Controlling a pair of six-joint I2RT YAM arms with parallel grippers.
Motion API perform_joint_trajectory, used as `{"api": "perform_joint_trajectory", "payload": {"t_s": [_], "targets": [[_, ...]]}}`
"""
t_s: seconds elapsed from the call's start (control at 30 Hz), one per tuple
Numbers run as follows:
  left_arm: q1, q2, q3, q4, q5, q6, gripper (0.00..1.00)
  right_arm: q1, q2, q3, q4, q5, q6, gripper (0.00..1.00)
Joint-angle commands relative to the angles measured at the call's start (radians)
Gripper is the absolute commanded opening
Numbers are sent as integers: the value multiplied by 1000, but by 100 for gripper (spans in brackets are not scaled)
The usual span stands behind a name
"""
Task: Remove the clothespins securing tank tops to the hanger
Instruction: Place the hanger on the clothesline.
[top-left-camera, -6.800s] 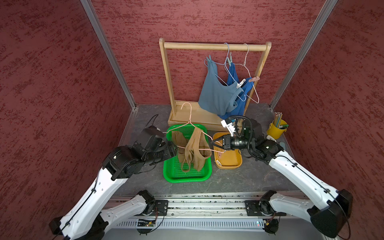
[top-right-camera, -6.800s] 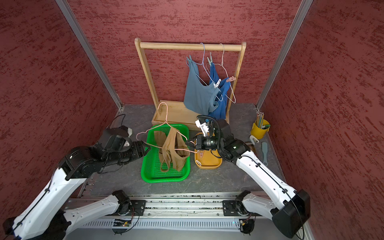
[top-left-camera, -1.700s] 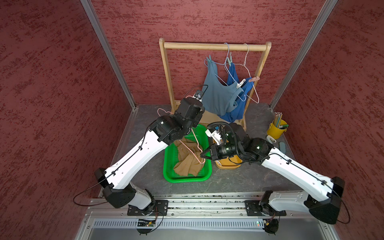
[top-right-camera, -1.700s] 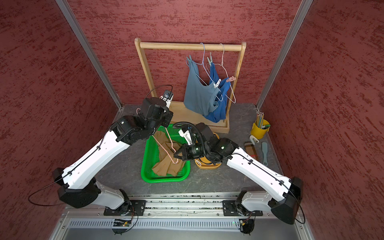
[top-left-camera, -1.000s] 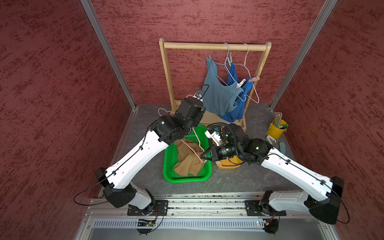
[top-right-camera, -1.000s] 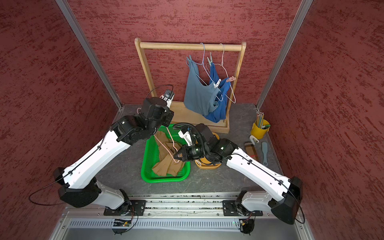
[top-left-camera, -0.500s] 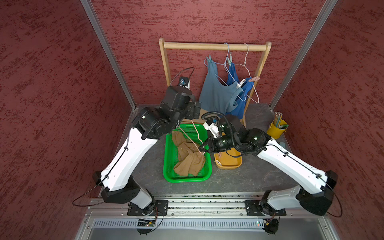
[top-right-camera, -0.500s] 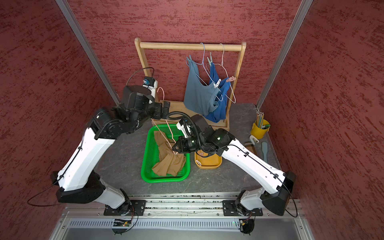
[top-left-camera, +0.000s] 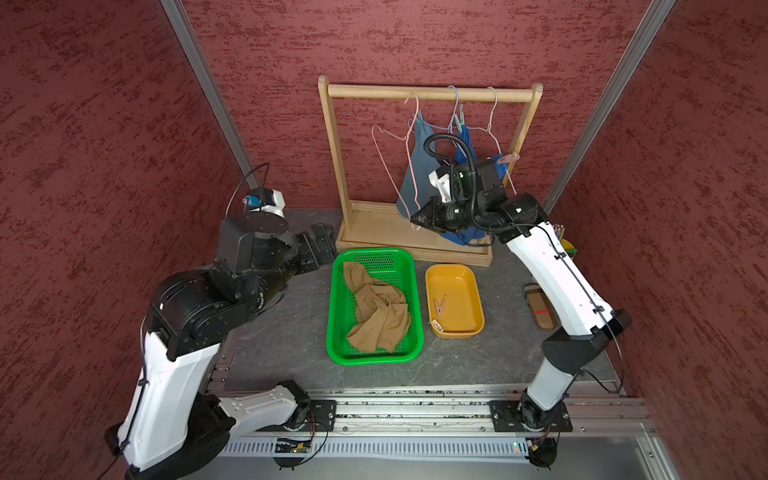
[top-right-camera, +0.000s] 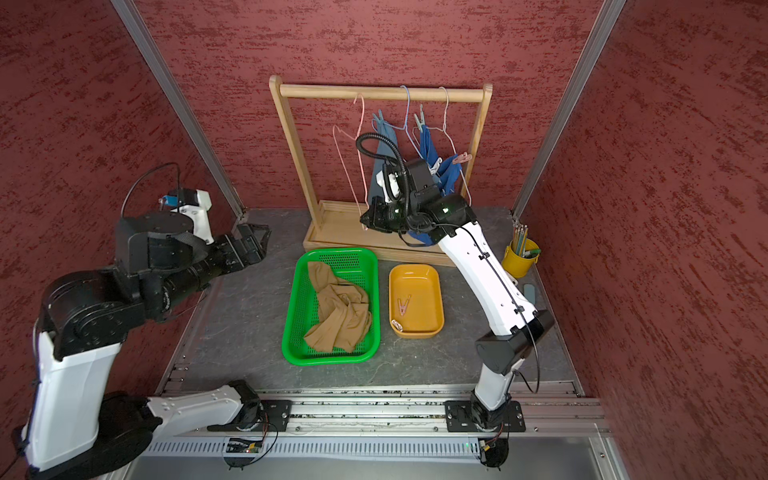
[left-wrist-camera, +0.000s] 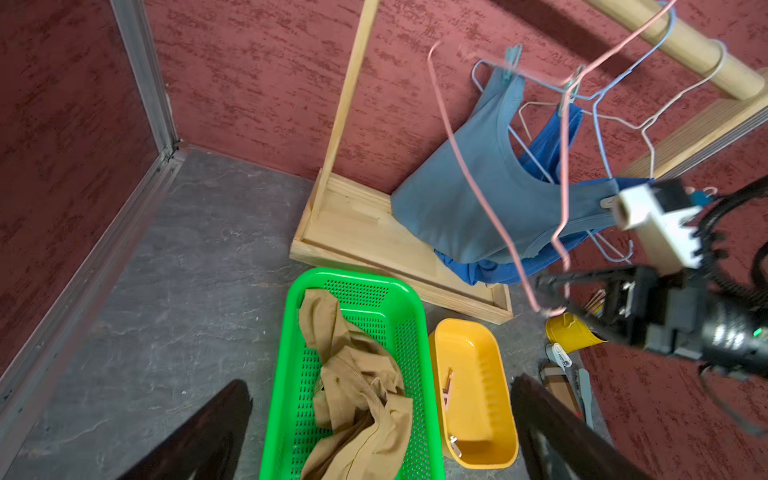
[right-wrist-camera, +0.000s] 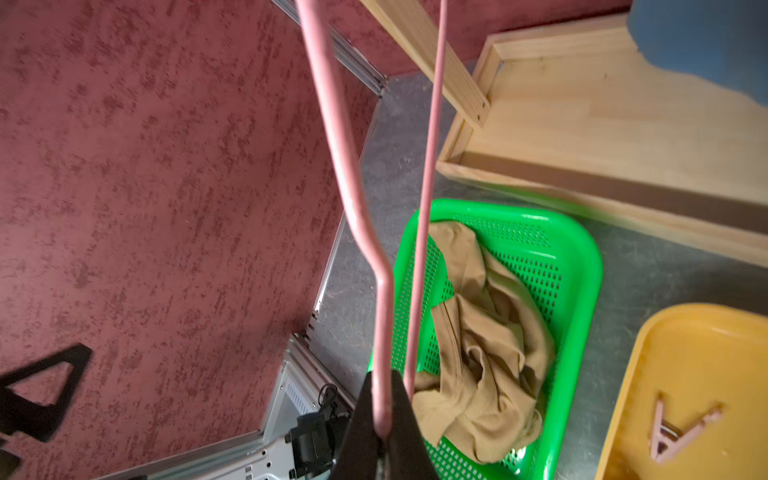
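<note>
A: Grippers?
B: Right gripper (right-wrist-camera: 381, 386): jaws closed on bare pink hanger (right-wrist-camera: 347, 166), which is in the air in front of the wooden rack (top-left-camera: 432, 92) at 12 o'clock. Left gripper (top-right-camera: 259, 242): jaws spread wide, empty, 9 o'clock.
A: Garments, pegs?
B: Tan tank top (top-left-camera: 378, 316): in green basket (top-left-camera: 374, 360), centre. Pink clothespin (top-left-camera: 440, 304): in yellow tray (top-left-camera: 457, 286), basket's 3 o'clock. Grey-blue tank top (left-wrist-camera: 469, 191) and royal blue tank top (left-wrist-camera: 552, 137): hanging on rack, teal clothespins (left-wrist-camera: 570, 89) attached.

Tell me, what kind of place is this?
Probably a robot test booth, not a home: red panel walls close it in, two robot arms sit on a metal rail, and a wooden clothes rack stands inside.
</note>
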Motion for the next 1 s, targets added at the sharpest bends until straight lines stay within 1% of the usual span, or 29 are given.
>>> {"api": "perform_joint_trajectory", "payload": {"t_s": [0.0,0.03,0.1,0.3,0.43,0.57,0.67,0.8,0.83,0.9,0.93,0.97], "targets": [[28,-30,-88,-12,58,-78,100,-28,110,201,-86,-34,-50,0],[31,-41,-110,-12,67,-88,100,-43,137,236,-79,-57,-43,0],[31,-54,-142,-12,78,-111,100,-68,158,243,-28,-95,-23,0],[32,-60,-181,-6,98,-147,100,-114,170,148,192,-195,50,0],[31,-38,-178,1,122,-149,100,-128,215,149,250,-232,80,0],[31,-27,-188,24,139,-161,99,-126,253,150,237,-240,86,0],[31,-17,-201,30,156,-190,95,-125,256,146,150,-205,37,0],[31,-12,-245,69,198,-208,94,-125,222,110,67,-163,-24,0],[32,-12,-255,80,206,-212,94,-125,211,98,63,-155,-29,11],[32,-8,-265,98,219,-216,94,-125,177,75,57,-126,-31,75],[29,-3,-265,102,222,-216,94,-125,161,63,53,-111,-33,98],[30,3,-260,104,225,-216,94,-125,141,45,43,-87,-34,99]]}}
